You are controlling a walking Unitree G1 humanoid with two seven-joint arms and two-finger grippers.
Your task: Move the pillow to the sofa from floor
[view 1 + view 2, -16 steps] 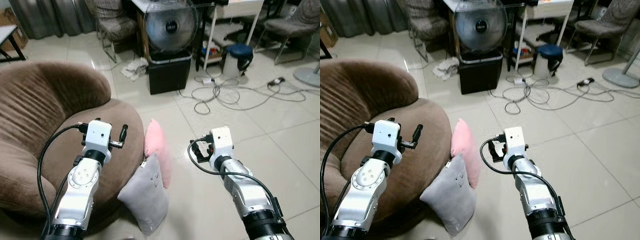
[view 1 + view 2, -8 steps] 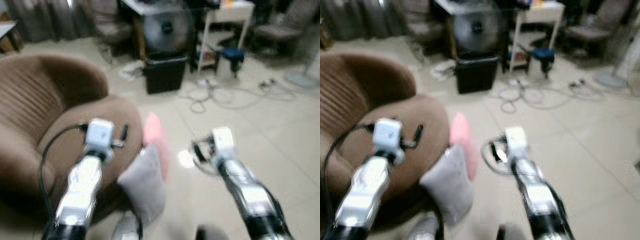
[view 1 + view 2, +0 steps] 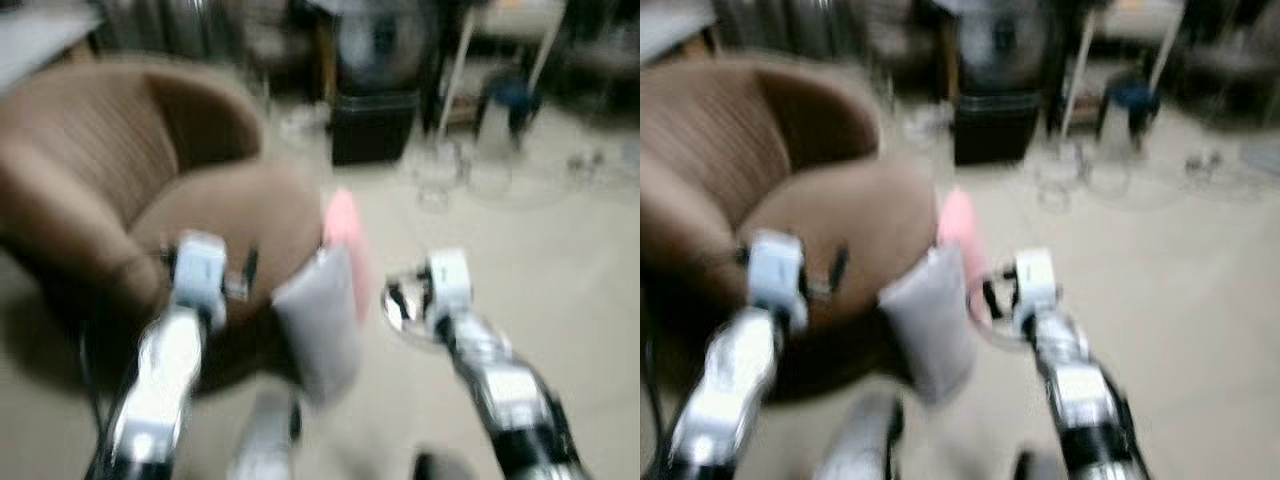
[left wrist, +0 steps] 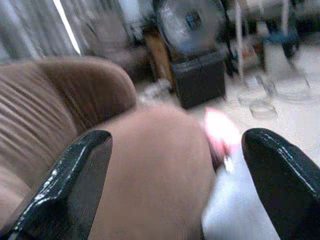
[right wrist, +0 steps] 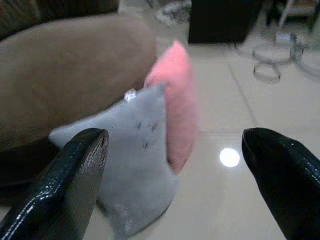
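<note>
Both eye views are blurred. A grey pillow [image 3: 320,320] leans on the floor against the front of the brown sofa [image 3: 130,170], and a pink pillow [image 3: 345,230] stands just behind it. In the right wrist view the grey pillow [image 5: 135,165] and pink pillow [image 5: 175,95] lie ahead of my right gripper [image 5: 175,180], which is open and empty. That right gripper [image 3: 400,295] hovers to the right of the pillows. My left gripper [image 3: 240,275] is raised over the sofa seat [image 4: 150,165]; it is open and empty too.
A black box with a round fan [image 3: 375,130] on top stands behind the pillows. Loose cables [image 3: 450,180] lie on the pale tiled floor [image 3: 560,260], with a blue stool [image 3: 510,100] and table legs beyond. Bare floor stretches to the right.
The whole picture has shifted and blurred, so the camera has moved; the sofa now takes up more of the left. Both arms have moved lower and sideways, and the pillows stay in place.
</note>
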